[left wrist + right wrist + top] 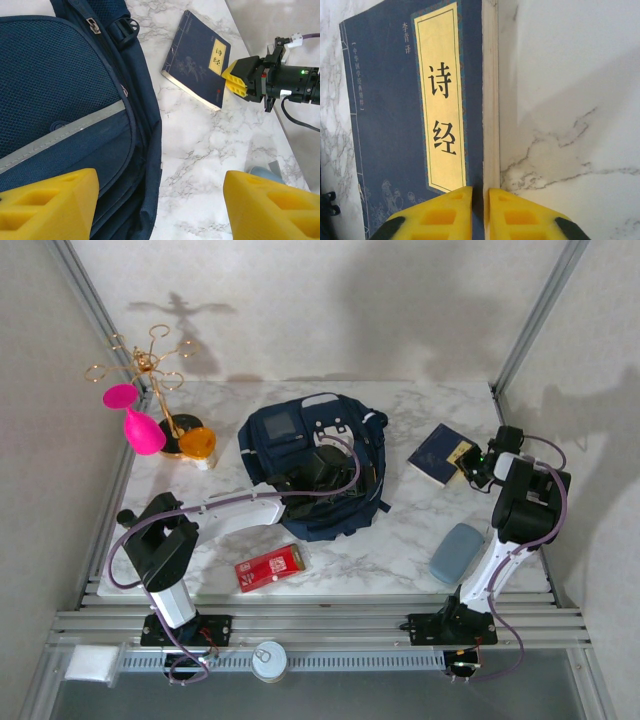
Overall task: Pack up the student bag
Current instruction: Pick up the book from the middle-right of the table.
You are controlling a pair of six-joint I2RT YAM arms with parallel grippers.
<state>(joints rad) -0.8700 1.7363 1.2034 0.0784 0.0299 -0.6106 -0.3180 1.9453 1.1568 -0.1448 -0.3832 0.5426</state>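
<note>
Student bag (300, 440) lies flat at centre of desk (400, 540), front panel up, straps at its far end.

L hand (160, 187) hangs over the bag. Fingers are wide apart w/ nothing betw. them, one above navy fabric, the other above bare marble.

R hand (481, 205) is at the desk's right side, jaws nearly together and pinching the page edge of a navy book (395, 125) w/ yellow title label. The book sits right of the bag, not touching it.

Red box (270, 567) is near the front edge. Grey-blue case (456, 552) is beside the R arm. Gold stand (150, 365) is at the far-left corner.
</note>
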